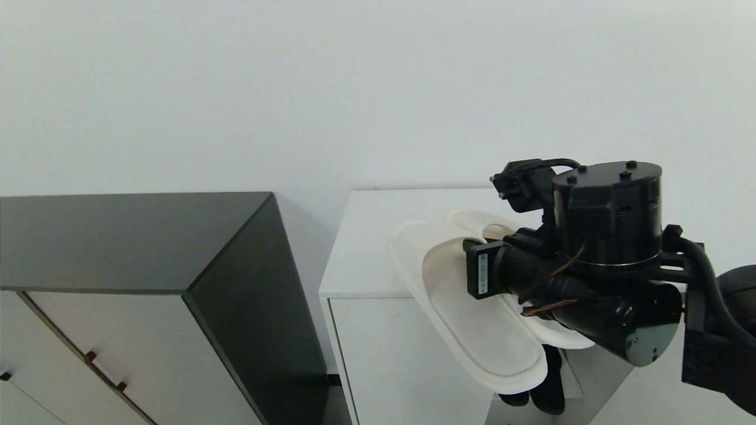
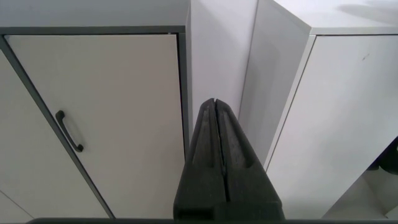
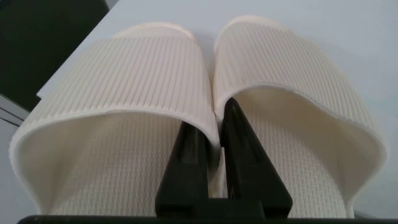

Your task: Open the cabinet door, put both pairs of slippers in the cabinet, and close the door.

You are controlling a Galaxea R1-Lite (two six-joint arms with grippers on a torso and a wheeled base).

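Right gripper at four o'clock pinches the cream slippers by thin strap edges; one may slip out.

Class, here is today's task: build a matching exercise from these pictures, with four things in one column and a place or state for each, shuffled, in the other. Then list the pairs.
Things
1 cream slippers
2 left gripper
3 dark-topped cabinet
4 white cabinet

Place or state
A shut, holding nothing
B on the left, doors shut
C clamped in the right gripper
D right of the dark-topped one

Pairs: 1-C, 2-A, 3-B, 4-D
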